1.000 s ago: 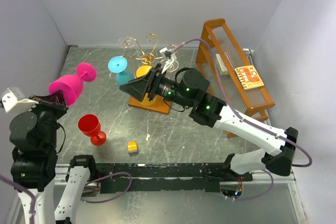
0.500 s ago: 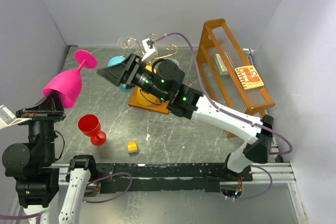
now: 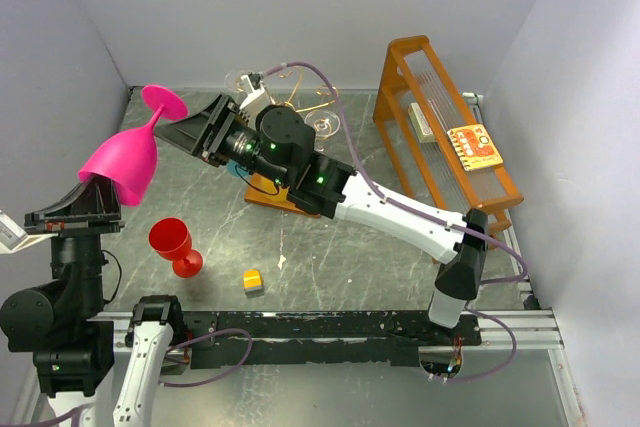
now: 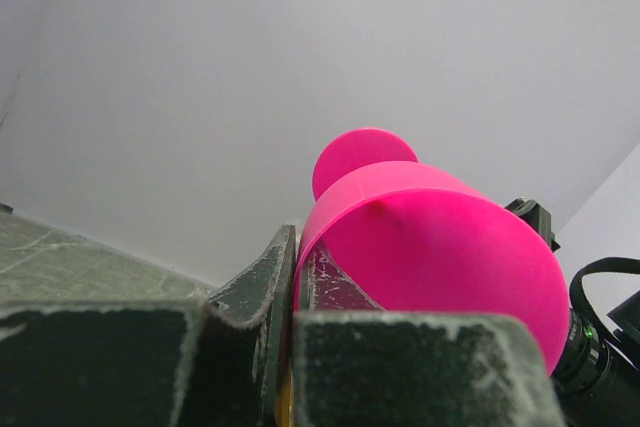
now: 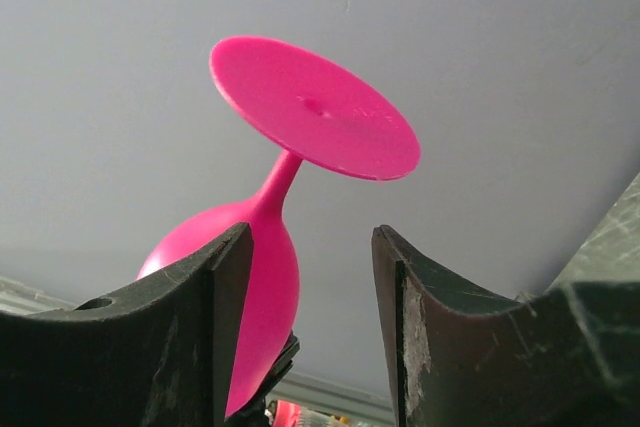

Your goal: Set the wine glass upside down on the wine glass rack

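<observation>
A pink wine glass (image 3: 120, 160) is held up at the left, tilted, bowl low and foot (image 3: 163, 102) high. My left gripper (image 3: 92, 199) is shut on the bowl's rim; in the left wrist view the jaws pinch the rim (image 4: 300, 247), one finger inside the bowl. My right gripper (image 3: 196, 125) is open, just right of the glass's foot. In the right wrist view the stem (image 5: 277, 179) and bowl sit by its left finger (image 5: 215, 277), not touched. The gold wire rack (image 3: 312, 97) on its orange-brown base (image 3: 266, 190) is mostly hidden behind the right arm.
A red goblet (image 3: 174, 244) stands at front left, with a small yellow block (image 3: 253, 279) to its right. Clear glasses (image 3: 240, 78) hang on the rack. A tall orange slatted frame (image 3: 445, 137) stands along the right wall. The grey walls are close on the left and at the back.
My right arm has swung left from over the rack base to the pink glass's foot, gripper open. My left arm has raised the pink glass a little.
</observation>
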You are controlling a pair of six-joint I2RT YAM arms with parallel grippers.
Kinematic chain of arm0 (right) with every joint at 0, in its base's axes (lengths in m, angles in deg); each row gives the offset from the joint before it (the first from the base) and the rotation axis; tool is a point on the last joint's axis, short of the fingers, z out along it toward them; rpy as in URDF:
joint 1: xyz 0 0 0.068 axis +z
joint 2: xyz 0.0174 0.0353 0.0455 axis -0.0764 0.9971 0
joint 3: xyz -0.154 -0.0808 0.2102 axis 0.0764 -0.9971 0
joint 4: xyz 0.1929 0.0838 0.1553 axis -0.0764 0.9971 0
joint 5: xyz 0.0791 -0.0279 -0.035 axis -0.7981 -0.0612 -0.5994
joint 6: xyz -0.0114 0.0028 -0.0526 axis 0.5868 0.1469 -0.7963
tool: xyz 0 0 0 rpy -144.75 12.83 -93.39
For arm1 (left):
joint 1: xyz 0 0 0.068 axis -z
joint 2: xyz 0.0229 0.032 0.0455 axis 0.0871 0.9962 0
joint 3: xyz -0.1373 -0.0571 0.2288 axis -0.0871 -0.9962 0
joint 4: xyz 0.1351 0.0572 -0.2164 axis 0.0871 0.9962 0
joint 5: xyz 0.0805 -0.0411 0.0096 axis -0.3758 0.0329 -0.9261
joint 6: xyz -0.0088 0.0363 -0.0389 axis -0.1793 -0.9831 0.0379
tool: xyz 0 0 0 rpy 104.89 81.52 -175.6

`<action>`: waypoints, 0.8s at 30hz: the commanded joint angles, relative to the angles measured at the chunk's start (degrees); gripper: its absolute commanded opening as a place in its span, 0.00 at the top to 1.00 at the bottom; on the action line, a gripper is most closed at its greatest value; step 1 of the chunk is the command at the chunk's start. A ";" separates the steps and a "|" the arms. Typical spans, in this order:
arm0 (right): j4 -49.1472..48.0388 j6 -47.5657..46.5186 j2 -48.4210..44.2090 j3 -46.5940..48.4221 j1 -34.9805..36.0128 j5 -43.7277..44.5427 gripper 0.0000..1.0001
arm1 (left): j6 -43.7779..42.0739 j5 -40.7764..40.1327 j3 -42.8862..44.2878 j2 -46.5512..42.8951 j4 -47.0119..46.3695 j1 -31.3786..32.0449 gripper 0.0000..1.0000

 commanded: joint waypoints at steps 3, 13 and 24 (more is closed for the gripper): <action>-2.41 4.57 -0.64 -0.34 0.21 2.18 0.50 | 0.08 3.62 -2.04 -0.90 -4.93 -0.53 0.93; -3.29 9.15 -2.64 -3.32 0.75 6.85 0.59 | 1.80 5.25 -3.80 -1.20 -5.59 -0.54 0.93; -5.65 12.61 -4.24 -6.89 1.68 11.29 0.67 | 1.48 8.43 -4.18 -2.60 -4.86 -0.48 0.93</action>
